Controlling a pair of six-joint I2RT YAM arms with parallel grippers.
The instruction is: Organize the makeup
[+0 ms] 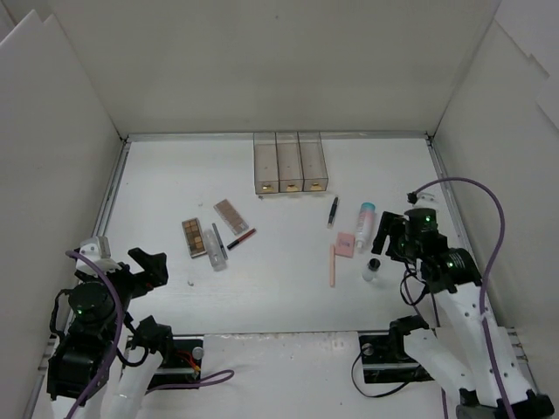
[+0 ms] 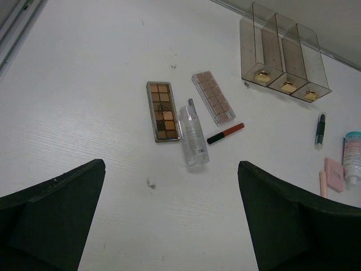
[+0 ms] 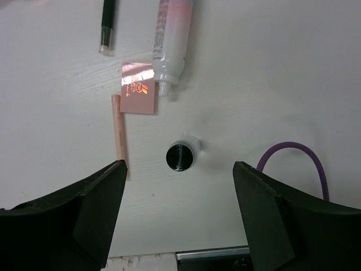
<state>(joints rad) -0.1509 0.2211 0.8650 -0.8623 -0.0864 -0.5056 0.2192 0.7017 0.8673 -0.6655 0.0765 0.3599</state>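
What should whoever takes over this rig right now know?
Left gripper open, empty, hovering near the eyeshadow palettes, clear tube and red pencil, left of centre.
Right gripper open, empty, near the black-capped vial; pink stick, pink pad, white-blue bottle and black pencil lie just beyond.
Done: nothing; none of these is in the clear three-compartment box at the back.
Left: sort everything.
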